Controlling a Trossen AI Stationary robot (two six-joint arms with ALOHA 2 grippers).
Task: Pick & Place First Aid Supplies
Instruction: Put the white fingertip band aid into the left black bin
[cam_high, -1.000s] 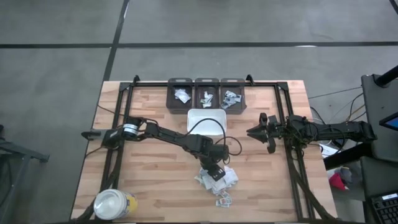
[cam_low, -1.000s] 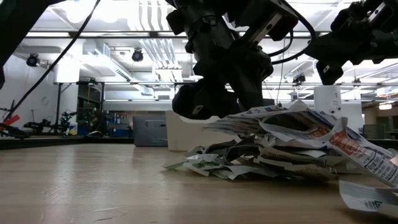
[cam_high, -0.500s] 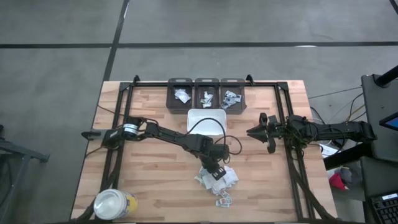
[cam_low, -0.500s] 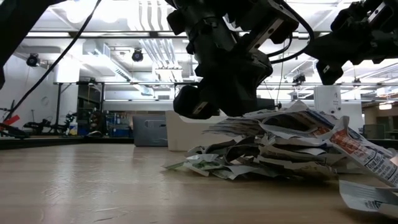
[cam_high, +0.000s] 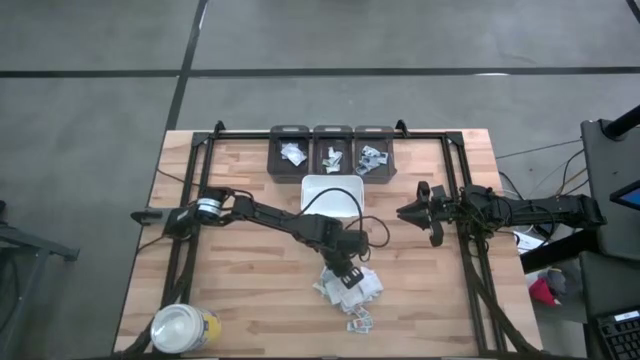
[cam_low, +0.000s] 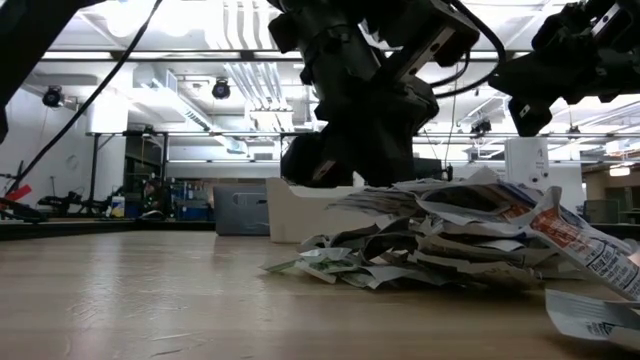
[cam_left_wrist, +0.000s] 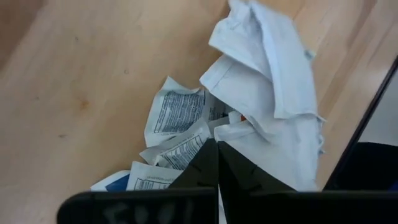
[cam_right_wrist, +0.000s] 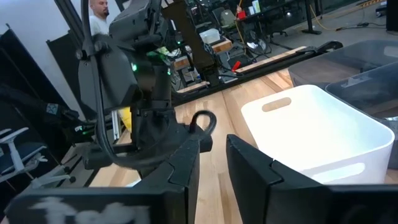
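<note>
Jaws shut, left gripper (cam_high: 349, 273) noses the packet pile (cam_high: 348, 287), possibly pinching 1; right gripper (cam_high: 408, 212) hangs slightly parted.

Three dark bins (cam_high: 332, 151); one white tray (cam_high: 331, 196); one yellow jar (cam_high: 184, 327); two arms (cam_high: 270, 218).

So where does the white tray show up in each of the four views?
High view: white tray mid-table, just below the three dark bins.
Low view: its pale wall behind the packet pile.
Left wrist view: not in it.
Right wrist view: large, at right.
Shared landmark: the left arm beside it.
</note>
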